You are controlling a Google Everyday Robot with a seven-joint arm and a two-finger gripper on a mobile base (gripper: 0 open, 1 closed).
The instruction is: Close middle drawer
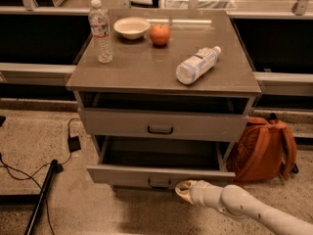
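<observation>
The middle drawer [122,174] is the lower of the two grey drawers that show. It is pulled out from the cabinet, with its long shallow box open and empty and a small dark pull handle [159,183] at the centre of its low front. My gripper [183,189] comes in from the lower right on a pale arm. It sits right at the drawer's front panel, just right of the handle and at its lower edge.
The drawer above [117,124] stands slightly open. On the cabinet top are an upright water bottle [101,33], a bowl [131,27], an orange fruit [160,34] and a lying bottle [197,65]. An orange backpack [264,151] leans at the right. A cable with an adapter [74,143] and a black pole [41,197] lie at the left.
</observation>
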